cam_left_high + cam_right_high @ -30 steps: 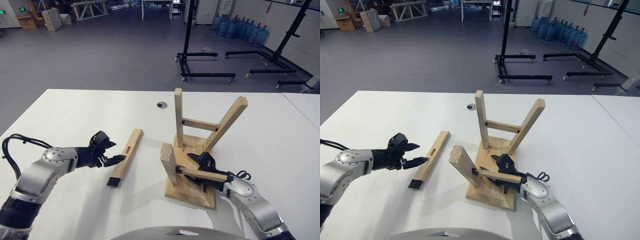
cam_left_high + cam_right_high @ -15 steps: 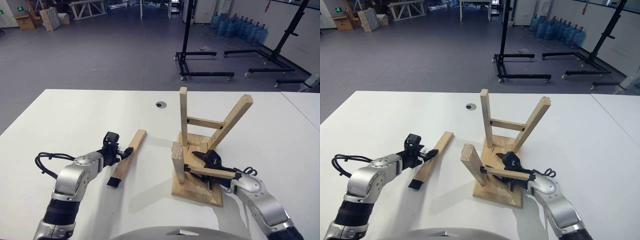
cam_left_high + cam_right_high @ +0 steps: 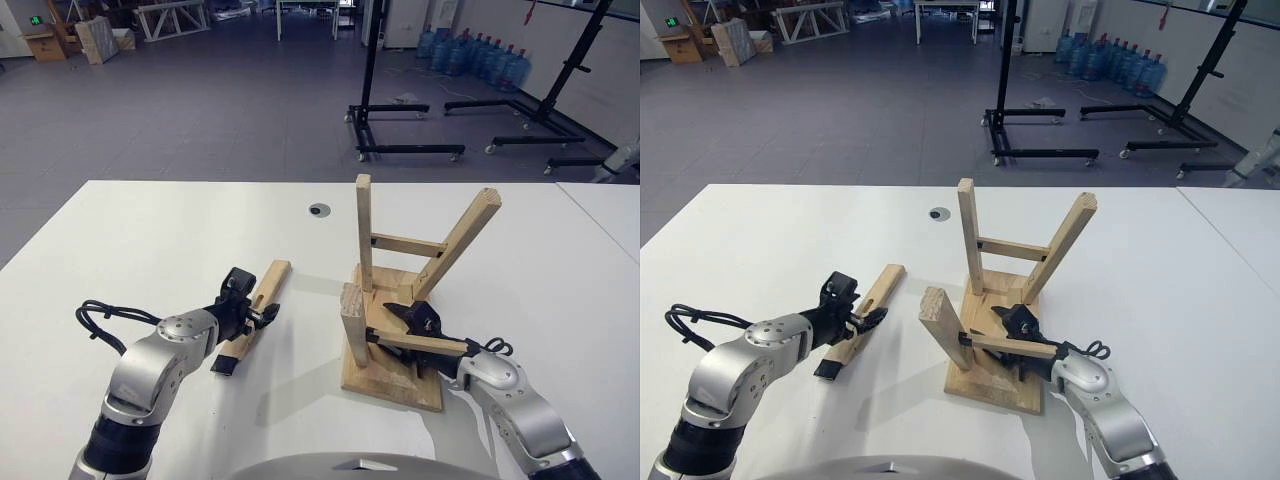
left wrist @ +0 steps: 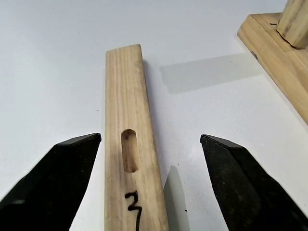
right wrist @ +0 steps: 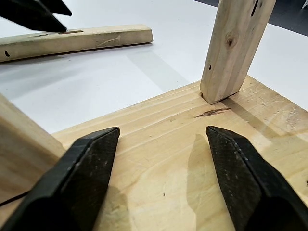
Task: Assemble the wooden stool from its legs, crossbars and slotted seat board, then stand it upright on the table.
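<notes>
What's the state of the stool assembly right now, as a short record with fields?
seat board: on the table, three legs standing in it
loose leg: lying on the table, left of the seat board, slot up
left pincer: open, straddling the loose leg
right pincer: open, over the seat board
status: inverted, loose leg not yet fitted

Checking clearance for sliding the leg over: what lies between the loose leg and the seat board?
Bare white table, crossed by shadow; the left eye view shows the loose leg and seat board apart.
</notes>
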{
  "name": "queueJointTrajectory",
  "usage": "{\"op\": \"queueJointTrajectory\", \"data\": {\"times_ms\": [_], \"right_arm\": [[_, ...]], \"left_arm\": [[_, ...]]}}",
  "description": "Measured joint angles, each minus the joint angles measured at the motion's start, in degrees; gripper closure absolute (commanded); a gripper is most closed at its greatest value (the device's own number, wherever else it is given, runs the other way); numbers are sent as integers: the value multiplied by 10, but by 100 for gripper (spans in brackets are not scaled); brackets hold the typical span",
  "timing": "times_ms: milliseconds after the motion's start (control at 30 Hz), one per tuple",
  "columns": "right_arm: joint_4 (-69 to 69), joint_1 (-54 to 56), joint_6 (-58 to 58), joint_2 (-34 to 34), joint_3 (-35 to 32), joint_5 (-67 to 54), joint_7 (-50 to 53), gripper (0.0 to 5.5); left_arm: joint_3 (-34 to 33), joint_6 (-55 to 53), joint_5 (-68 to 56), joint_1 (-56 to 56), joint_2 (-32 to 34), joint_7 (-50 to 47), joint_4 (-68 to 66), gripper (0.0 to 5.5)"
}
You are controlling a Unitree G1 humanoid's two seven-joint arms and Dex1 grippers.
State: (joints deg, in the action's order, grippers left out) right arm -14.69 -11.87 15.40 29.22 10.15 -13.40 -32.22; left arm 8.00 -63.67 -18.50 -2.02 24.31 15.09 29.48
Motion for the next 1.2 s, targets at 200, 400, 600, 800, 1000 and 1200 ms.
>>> {"op": "queueJointTrajectory", "data": {"times_ms": [200,400,600,800,1000,1200], "right_arm": [[4,3,-6,0,3,2,-3,219],[7,3,-10,0,3,2,-4,219],[9,5,-11,0,1,4,-8,219],[6,-5,-17,1,-36,-20,-28,219],[-46,-9,-18,8,-127,-111,-71,219],[-87,-100,-16,53,-220,-159,-123,219]], "left_arm": [[-11,7,16,35,1,-8,-19,239],[-14,14,22,38,-5,-16,-23,318],[-20,69,23,59,-10,2,-37,345],[-27,132,28,70,-31,5,-67,345],[-42,181,36,69,-48,-1,-91,345],[-61,206,36,84,-76,-16,-79,345]]}}
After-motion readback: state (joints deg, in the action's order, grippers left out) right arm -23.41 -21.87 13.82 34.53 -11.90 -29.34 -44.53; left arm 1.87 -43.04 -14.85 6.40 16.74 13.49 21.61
